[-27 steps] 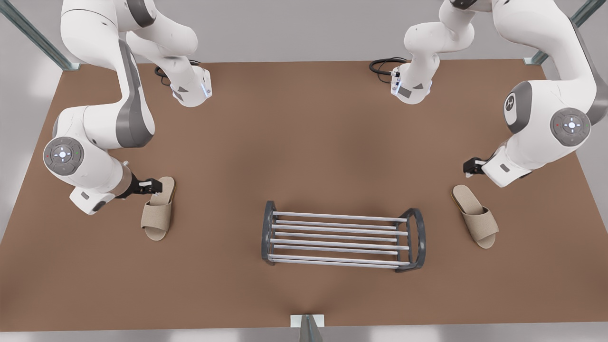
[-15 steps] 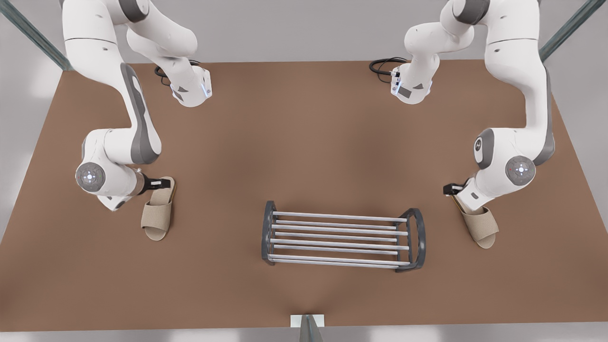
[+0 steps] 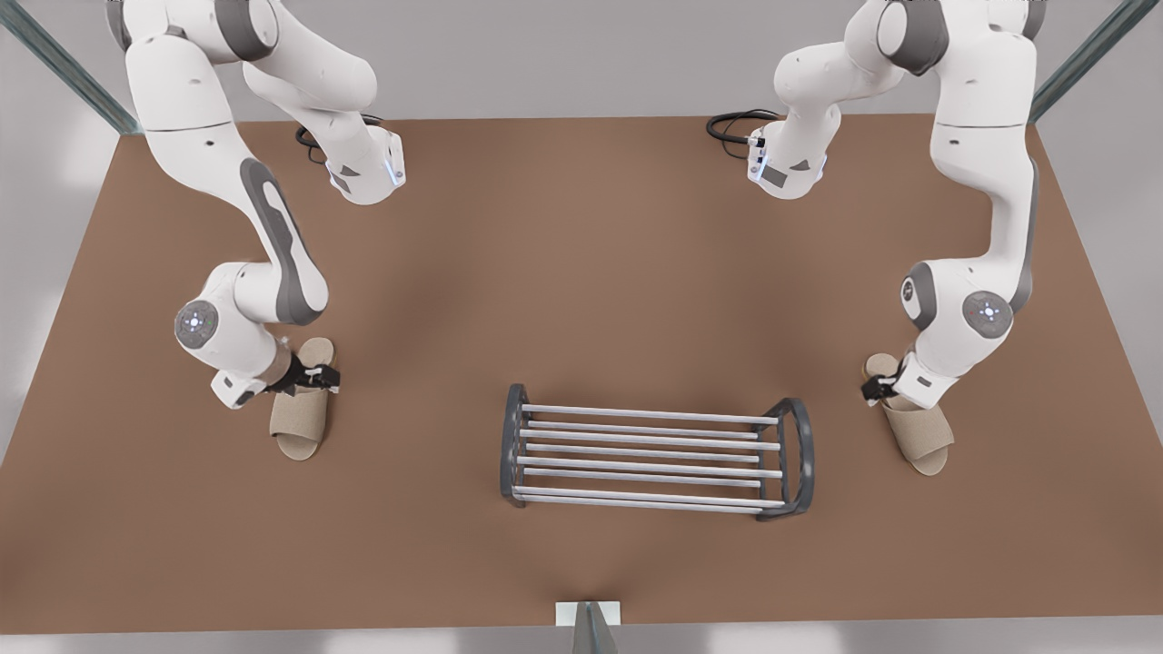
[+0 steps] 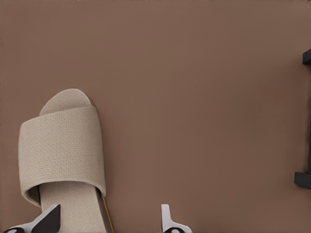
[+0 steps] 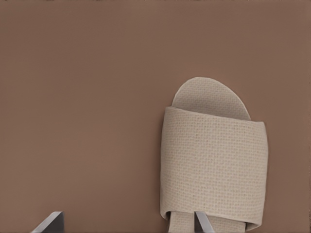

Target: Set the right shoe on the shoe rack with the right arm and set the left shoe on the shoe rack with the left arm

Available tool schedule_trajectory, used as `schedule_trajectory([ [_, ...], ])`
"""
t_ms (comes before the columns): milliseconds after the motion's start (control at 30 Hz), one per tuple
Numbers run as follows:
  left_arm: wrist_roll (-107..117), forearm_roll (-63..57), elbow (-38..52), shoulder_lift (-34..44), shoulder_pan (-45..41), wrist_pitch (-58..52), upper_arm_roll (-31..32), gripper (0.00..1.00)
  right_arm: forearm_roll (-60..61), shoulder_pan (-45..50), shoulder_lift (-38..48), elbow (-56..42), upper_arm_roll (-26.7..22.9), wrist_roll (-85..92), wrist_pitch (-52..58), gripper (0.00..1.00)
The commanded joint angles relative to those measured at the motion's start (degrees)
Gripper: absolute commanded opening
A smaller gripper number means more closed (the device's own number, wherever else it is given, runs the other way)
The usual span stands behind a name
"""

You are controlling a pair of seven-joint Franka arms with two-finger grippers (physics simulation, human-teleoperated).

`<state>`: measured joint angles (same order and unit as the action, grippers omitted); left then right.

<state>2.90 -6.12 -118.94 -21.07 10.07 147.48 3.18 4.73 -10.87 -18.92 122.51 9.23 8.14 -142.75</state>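
Note:
The shoe rack (image 3: 645, 416), silver bars between dark grey end frames, stands at the table's near middle; bits of its end frame (image 4: 304, 179) show in the left wrist view. The beige left shoe (image 3: 919, 429) (image 4: 63, 145) lies flat at the front view's right. My left gripper (image 3: 877, 391) (image 4: 107, 217) is low and open over its heel end, one finger above the insole, the other above bare table. At the front view's left lies the right shoe (image 3: 300, 422) (image 5: 214, 165). Over its heel part my right gripper (image 3: 318, 377) (image 5: 126, 221) stands open, straddling one side edge.
The brown table (image 3: 581, 272) carries both arm bases at its far edge, with black cables (image 3: 731, 127) beside them. A small post (image 3: 589, 622) stands at the near edge. Bare tabletop lies between each slipper and the rack.
Both arms have come down. The left gripper dropped from above and beyond its slipper onto the heel end. The right gripper shifted a little toward the strap of its slipper.

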Motion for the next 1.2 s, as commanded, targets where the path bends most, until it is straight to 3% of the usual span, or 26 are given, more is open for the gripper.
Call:
schedule_trajectory([
  [0,5.8,0.0,-0.1,-1.4,0.2,8.8,-0.1,1.00,0.4,-0.7,-0.7,-0.2,0.0,8.5,-6.0,1.00],
  [600,8.0,0.1,-1.6,-6.4,1.5,16.3,-1.5,1.00,-0.6,-8.1,-1.2,-0.9,-0.2,12.2,-3.9,1.00],
  [867,8.0,0.1,-1.5,-7.6,2.1,17.1,-2.0,1.00,-0.3,-8.2,3.3,7.4,0.5,11.1,-3.4,1.00],
  [1167,8.0,0.1,-1.4,-9.0,2.1,18.4,-2.7,1.00,-0.4,-8.9,-0.4,5.5,0.4,10.8,-5.2,1.00],
])
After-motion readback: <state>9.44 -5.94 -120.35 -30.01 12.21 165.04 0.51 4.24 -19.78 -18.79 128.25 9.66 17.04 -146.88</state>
